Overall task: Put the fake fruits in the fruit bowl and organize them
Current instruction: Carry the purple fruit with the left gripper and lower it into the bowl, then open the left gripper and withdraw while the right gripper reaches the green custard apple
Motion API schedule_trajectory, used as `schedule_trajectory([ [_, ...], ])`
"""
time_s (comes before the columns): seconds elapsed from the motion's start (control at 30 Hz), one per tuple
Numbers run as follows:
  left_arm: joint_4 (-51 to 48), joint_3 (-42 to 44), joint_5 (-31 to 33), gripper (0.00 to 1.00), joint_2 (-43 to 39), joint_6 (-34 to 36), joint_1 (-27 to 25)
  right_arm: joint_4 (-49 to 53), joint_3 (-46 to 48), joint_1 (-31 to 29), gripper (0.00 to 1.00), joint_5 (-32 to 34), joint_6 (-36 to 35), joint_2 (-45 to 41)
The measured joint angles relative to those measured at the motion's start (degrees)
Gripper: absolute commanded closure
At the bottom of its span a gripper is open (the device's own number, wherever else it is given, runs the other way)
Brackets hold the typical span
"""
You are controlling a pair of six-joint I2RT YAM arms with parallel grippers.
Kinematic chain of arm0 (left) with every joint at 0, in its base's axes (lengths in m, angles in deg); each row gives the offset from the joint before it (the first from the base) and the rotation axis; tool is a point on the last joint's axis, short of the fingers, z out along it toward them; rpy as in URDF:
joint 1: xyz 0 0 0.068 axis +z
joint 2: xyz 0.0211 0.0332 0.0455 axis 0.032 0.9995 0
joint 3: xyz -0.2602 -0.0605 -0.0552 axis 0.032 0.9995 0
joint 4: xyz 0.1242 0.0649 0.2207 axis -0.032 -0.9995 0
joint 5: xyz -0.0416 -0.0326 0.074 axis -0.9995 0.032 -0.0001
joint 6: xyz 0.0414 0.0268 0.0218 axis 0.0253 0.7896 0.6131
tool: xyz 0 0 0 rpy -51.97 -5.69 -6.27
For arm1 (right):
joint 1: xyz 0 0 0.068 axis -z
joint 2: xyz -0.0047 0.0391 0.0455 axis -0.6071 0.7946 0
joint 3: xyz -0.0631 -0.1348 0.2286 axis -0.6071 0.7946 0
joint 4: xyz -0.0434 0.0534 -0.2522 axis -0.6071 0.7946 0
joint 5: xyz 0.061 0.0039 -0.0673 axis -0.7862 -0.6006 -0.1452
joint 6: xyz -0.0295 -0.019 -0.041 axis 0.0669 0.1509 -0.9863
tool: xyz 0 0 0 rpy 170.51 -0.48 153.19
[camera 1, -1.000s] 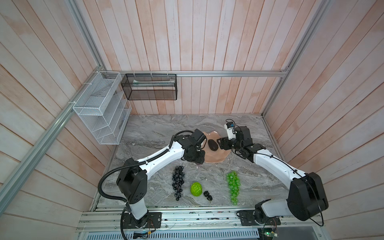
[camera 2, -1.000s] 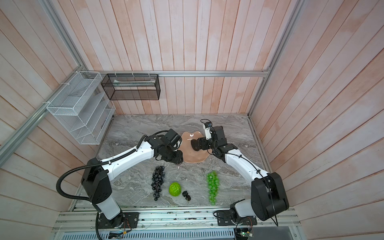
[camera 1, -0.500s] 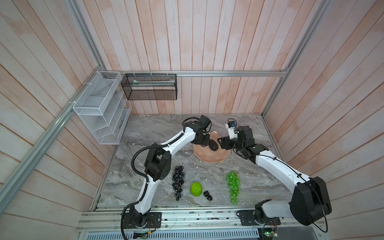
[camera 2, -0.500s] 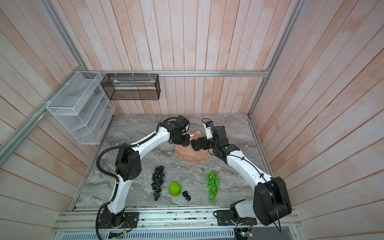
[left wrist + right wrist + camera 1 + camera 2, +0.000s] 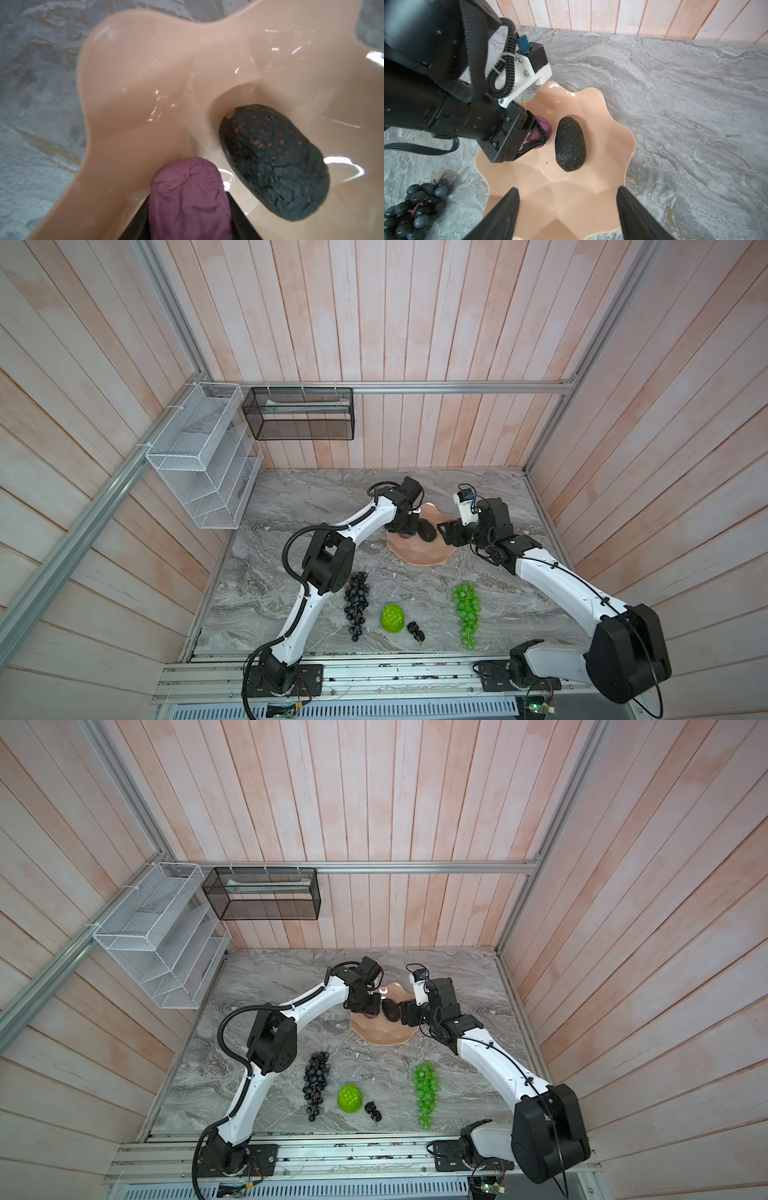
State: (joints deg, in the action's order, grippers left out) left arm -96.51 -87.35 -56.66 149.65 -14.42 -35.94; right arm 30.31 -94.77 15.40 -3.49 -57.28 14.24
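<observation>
Right wrist, purple fruit (image 5: pixel 544 125) in left end effector (image 5: pixel 540 134), seemingly touching bowl (image 5: pixel 628 143)

Left gripper (image 5: pixel 407 531) with purple round fruit (image 5: pixel 187 197) now over fruit bowl (image 5: pixel 419 556).

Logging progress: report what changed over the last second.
The left tool, shut on the purple round fruit, swung from the fruit bowl's left edge toward its far side, elbow advancing, now over the bowl beside the dark bumpy oval. Nothing was released. Unchanged: right tool open at the bowl, bowl, oval, four loose fruits.
</observation>
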Motion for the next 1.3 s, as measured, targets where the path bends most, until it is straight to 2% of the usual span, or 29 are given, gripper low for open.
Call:
schedule_trajectory([
  [0.23, 0.94, 0.0, -1.09, 0.4, 0.0, -0.44, -0.04, -0.02, 0.22, 0.0, 0.25, -0.04, 0.02, 0.0],
  [0.3, 1.18, 0.0, -1.14, 0.33, 0.0, -0.52, -0.11, -0.07, 0.68, 0.0, 0.25, -0.09, 0.04, -0.02],
  [0.43, 1.2, 0.0, -1.27, 0.24, 0.0, -0.79, -0.26, 0.0, 1.86, 0.0, 0.25, -0.48, 0.07, -0.33],
  [0.77, 1.09, 0.24, -1.22, 0.23, -2.36, -1.33, -0.66, 0.02, 1.97, 0.0, 0.26, -1.07, 0.24, -2.91],
  [0.87, 1.14, 2.99, -1.11, 0.22, -6.29, -1.44, -0.66, 0.07, 1.99, -0.11, 0.26, -1.11, 0.46, -4.07],
  [1.07, 2.8, 13.7, -1.36, 0.21, -19.52, -2.34, -0.57, 0.42, 2.19, -3.02, 0.27, -1.05, 1.7, -5.66],
  [1.3, 10.19, 33.4, -2.36, 0.21, -35.98, -5.6, -0.57, 3.52, 2.21, -14.53, 0.27, 0.61, 4.13, -5.79],
])
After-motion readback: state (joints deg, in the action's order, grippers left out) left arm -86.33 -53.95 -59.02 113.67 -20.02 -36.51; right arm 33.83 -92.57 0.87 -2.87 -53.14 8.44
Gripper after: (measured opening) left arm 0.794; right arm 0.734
